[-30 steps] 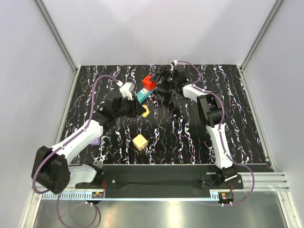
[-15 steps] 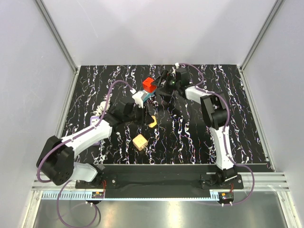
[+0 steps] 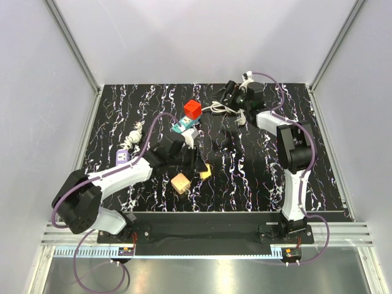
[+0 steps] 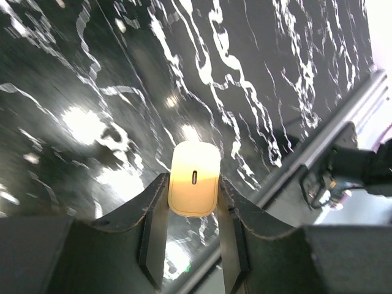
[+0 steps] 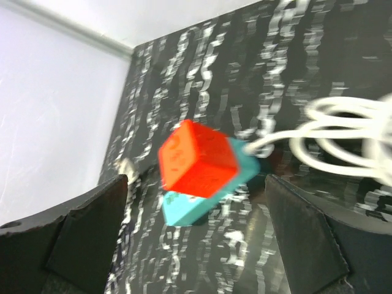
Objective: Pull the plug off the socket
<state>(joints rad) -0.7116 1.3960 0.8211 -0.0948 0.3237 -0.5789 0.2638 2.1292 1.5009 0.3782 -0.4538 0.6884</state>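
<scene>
Marbled table (image 3: 318, 159): left hand (image 4: 192, 184) grips plug (image 4: 195, 160), apart from socket (image 3: 185, 127); right hand (image 5: 196, 182) wide.

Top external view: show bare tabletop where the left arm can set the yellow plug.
Bare: the stretch between the yellow plug and the right arm, and the strip from that arm to the table's right edge. Crowded: around the socket, red cube and white cord; wooden block beside the plug.

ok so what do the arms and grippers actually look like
Both the left arm and right arm have white links, black joints and a purple cable looped alongside. The left gripper and right gripper have black wedge-shaped fingers.
</scene>
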